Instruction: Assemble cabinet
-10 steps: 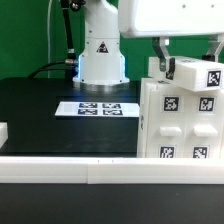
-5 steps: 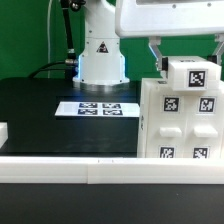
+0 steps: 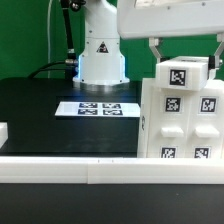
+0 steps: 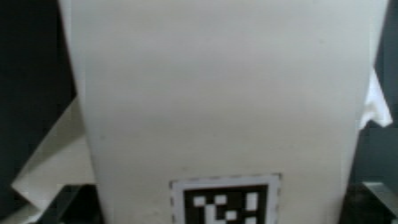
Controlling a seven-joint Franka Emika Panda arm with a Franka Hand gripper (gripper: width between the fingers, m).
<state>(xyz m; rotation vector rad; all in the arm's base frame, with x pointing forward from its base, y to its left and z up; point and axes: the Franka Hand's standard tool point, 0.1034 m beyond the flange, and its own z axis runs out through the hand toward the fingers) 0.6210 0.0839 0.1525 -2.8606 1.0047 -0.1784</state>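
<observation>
— Where's the cabinet (image 3: 180, 120)?
— Upright near the table's (image 3: 40, 115) front edge, toward the exterior view's right.
— And the gripper (image 3: 183, 52)?
— Pinching a small tagged panel (image 3: 181, 76) held against the cabinet's top.

The black table (image 3: 40, 115) carries the marker board (image 3: 96, 108) and the cabinet (image 3: 180, 125).

Open table (image 3: 40, 110) beside cabinet (image 3: 180, 125)

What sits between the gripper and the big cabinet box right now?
In the exterior view, a small white tagged block sits between the gripper and the cabinet box, resting on the box's top. The wrist view shows the block filling the frame between the fingers.
</observation>
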